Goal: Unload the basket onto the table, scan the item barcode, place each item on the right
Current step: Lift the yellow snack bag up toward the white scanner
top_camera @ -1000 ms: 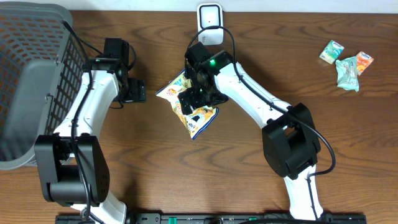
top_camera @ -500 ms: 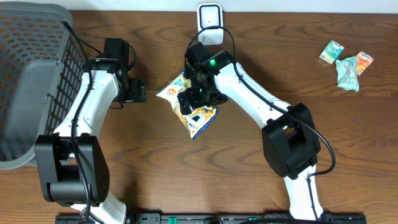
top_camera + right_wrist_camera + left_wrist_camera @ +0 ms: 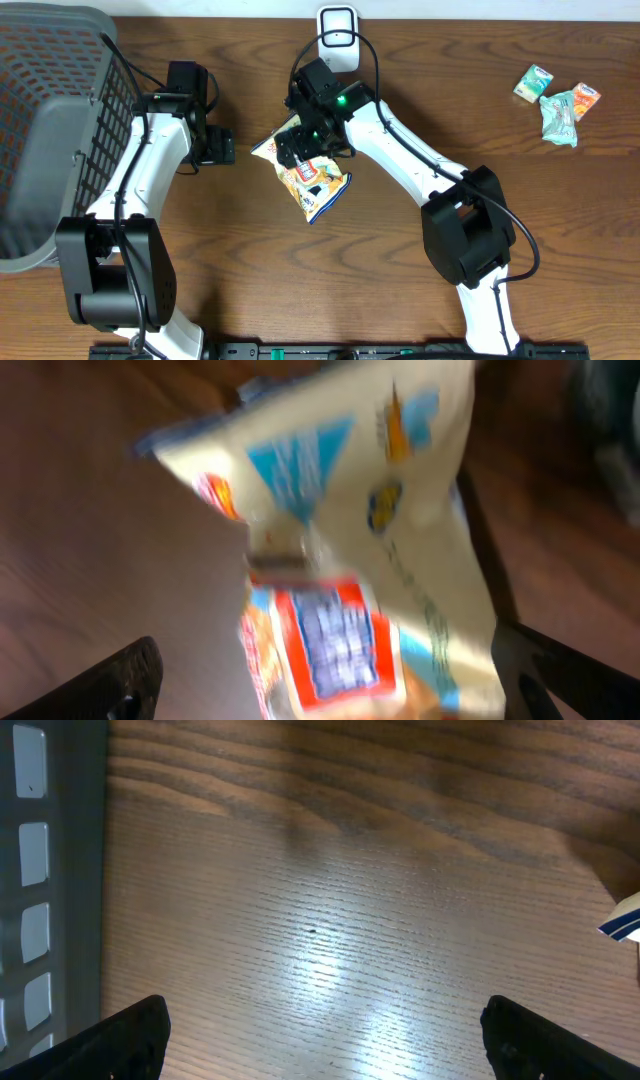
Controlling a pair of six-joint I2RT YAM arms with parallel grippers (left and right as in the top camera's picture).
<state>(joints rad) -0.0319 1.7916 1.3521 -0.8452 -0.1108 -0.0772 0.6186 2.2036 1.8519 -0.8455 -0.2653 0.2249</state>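
Both wide, empty: left pincer point(image 3: 325, 1040) over bare worktop point(image 3: 320, 920), right pincer point(image 3: 335, 680) above snack bag point(image 3: 316, 190). Risk of pinching slack film only, slipping before far scanner point(image 3: 338, 25).

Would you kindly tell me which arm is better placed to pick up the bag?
Right. The right gripper, open, hovers directly over the bag; the left gripper, also open, is over bare table, off to the bag's side.
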